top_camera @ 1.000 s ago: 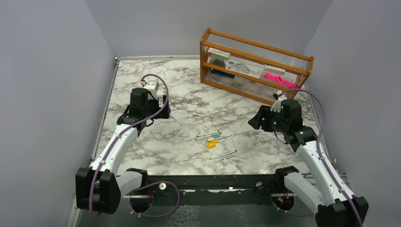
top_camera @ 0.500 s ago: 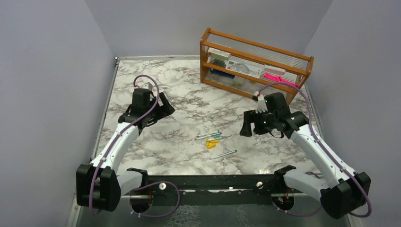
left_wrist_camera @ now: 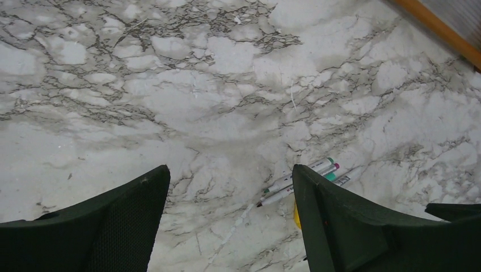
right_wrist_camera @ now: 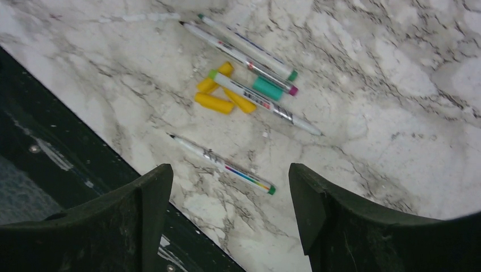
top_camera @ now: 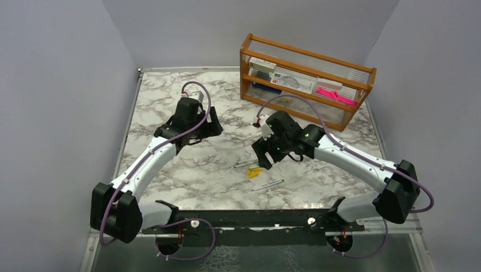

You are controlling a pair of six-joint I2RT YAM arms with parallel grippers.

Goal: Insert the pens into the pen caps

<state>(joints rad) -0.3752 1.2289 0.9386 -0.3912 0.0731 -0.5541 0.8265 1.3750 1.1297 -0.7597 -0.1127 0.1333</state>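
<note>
Several silvery-white pens [right_wrist_camera: 247, 46] lie on the marble table; three sit close together and one pen [right_wrist_camera: 224, 164] lies apart, nearer the front edge. Among the three are yellow-orange pen caps [right_wrist_camera: 214, 102] and a teal cap [right_wrist_camera: 266, 88]. In the top view the pens [top_camera: 249, 163] and yellow caps [top_camera: 254, 170] lie mid-table. My right gripper [right_wrist_camera: 230, 170] hovers open above them, holding nothing. My left gripper [left_wrist_camera: 230, 170] is open and empty, to the left of the pens [left_wrist_camera: 300, 178], well above the table.
A wooden rack [top_camera: 306, 79] stands at the back right with boxes and a pink flat object [top_camera: 334, 93] on its shelves. A black rail [top_camera: 249, 218] runs along the table's near edge, close to the lone pen. Grey walls enclose three sides.
The right arm has swung left from the rack side to above the pens, its jaws wider. The left arm has moved right toward the centre, jaws slightly narrower.
</note>
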